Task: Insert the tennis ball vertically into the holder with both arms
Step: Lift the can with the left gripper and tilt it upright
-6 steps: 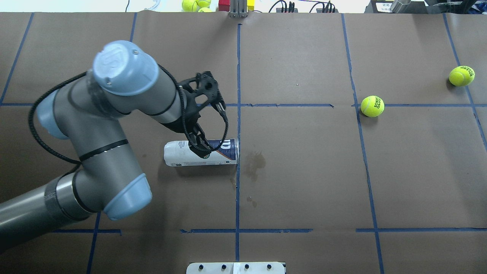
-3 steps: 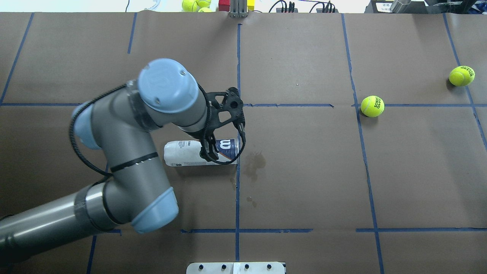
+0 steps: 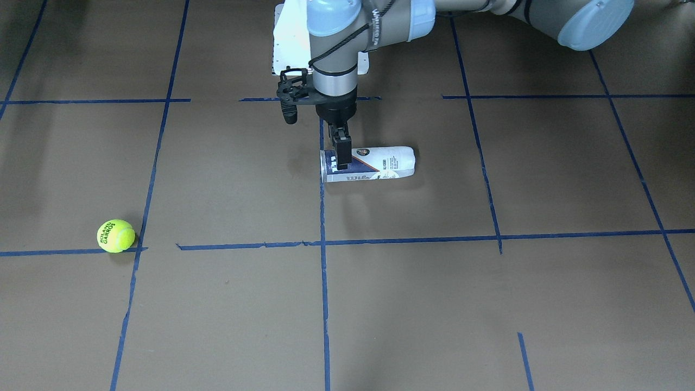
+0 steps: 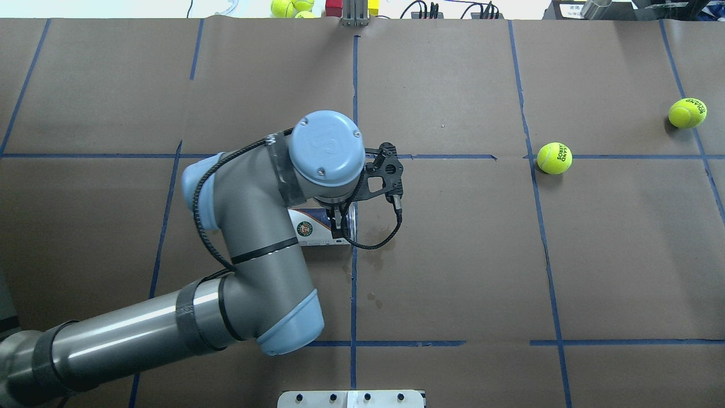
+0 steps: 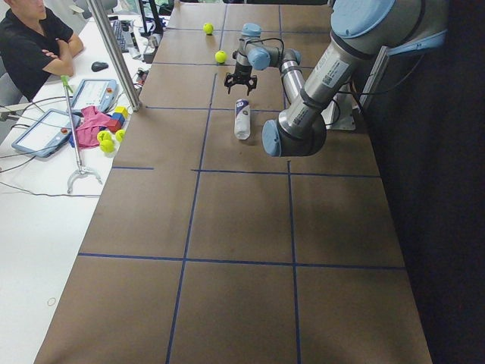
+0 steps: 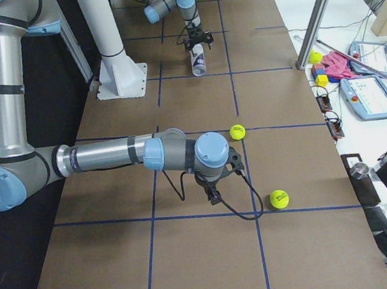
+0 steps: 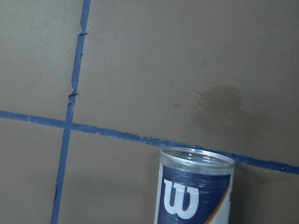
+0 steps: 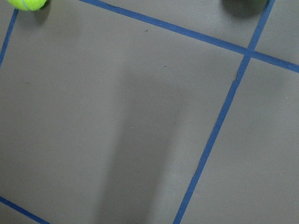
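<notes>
The holder [image 4: 317, 228], a clear can with a navy and white label, lies on its side near the table's middle, also seen as the holder [image 3: 374, 163]. Its open mouth faces the centre tape line, and the left wrist view shows the rim of the holder [image 7: 196, 161] with nothing inside. My left gripper [image 3: 340, 157] points straight down over the mouth end, open, one finger in front of the can wall. One tennis ball [image 4: 554, 157] and a second [image 4: 687, 113] rest far to the right. My right gripper [image 6: 214, 196] hovers between them; I cannot tell its state.
Blue tape lines grid the brown paper. A dark stain [image 4: 382, 238] lies just past the can's mouth. Spare balls and coloured blocks [image 4: 291, 7] sit beyond the far edge. A white base plate [image 4: 351, 398] is at the near edge. A person [image 5: 30, 45] sits at the side table.
My left arm has swung right along the can, bringing the gripper from its middle to the open end. The can and both balls have stayed put.
</notes>
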